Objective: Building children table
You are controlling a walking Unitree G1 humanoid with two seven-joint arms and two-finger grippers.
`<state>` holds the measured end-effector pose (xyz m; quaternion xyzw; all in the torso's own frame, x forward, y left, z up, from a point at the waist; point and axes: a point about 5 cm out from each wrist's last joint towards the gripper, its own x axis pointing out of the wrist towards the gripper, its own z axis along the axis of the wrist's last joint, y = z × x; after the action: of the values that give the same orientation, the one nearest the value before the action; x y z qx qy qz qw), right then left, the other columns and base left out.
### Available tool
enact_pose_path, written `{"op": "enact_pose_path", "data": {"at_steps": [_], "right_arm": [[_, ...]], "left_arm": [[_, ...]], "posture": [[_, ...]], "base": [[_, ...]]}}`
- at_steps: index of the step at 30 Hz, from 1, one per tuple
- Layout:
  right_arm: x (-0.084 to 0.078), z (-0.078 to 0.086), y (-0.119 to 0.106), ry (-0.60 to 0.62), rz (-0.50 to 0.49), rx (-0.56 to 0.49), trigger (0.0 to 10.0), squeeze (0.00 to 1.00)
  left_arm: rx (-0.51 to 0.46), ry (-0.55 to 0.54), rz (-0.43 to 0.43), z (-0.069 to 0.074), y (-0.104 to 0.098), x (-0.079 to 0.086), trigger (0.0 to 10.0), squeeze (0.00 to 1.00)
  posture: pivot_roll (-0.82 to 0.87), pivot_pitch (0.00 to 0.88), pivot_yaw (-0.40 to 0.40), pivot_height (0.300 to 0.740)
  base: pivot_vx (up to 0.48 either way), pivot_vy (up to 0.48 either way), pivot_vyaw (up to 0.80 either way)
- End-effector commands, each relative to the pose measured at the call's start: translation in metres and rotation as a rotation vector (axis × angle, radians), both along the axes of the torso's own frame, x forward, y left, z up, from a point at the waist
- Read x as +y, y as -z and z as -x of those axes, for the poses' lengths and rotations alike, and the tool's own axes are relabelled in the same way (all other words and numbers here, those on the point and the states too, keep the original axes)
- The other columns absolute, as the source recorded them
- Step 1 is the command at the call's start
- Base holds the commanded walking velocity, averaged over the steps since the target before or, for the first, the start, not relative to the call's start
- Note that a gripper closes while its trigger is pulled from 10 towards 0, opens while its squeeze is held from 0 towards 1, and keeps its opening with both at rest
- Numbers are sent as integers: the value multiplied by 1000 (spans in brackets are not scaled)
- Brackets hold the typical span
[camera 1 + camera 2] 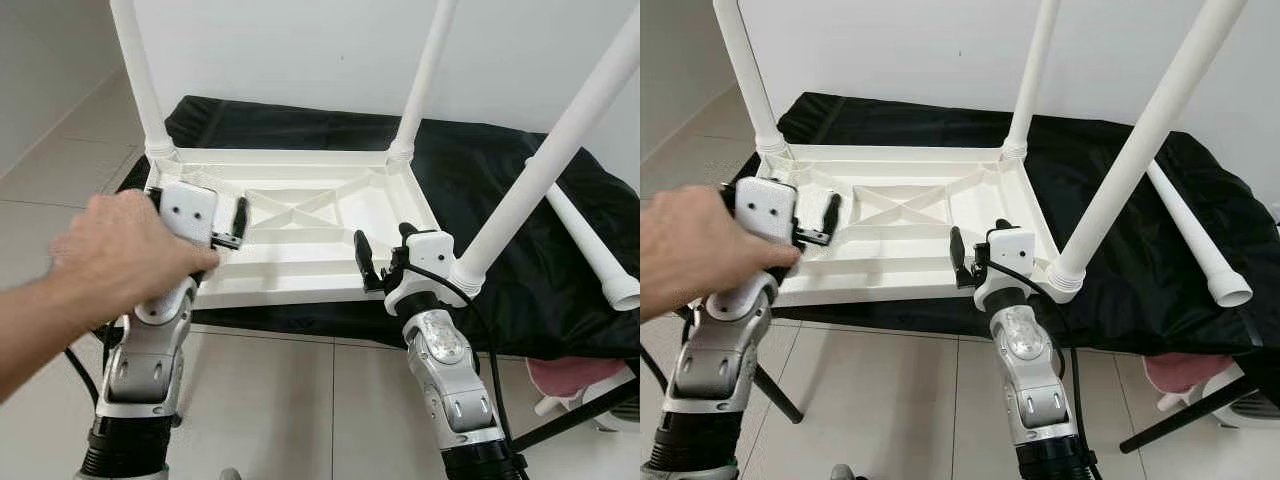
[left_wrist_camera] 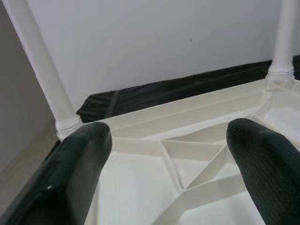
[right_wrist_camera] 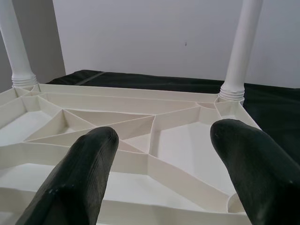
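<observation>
Table top inverted on black cloth | left gripper wide open, empty, person's hand on it | right gripper wide open, empty

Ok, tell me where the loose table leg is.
The loose leg lies on the black cloth, on the robot's right, beside the upside-down table.
</observation>
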<state>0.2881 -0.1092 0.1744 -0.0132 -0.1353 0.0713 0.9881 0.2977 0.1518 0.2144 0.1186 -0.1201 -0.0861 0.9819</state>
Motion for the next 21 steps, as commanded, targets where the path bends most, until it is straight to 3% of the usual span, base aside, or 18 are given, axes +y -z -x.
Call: {"op": "enact_pose_path", "data": {"at_steps": [1,21], "right_arm": [[0,1,0,0,-5,-3,10000,0],[0,2,1,3,-8,1,10000,0]], "left_arm": [[-23,-25,1,2,-3,2,10000,0],[-18,-25,0,3,-2,2,10000,0]], "posture": [[98,38,-19,740],[98,49,-18,740]], "base": [[0,0,0],[0,0,0]]}}
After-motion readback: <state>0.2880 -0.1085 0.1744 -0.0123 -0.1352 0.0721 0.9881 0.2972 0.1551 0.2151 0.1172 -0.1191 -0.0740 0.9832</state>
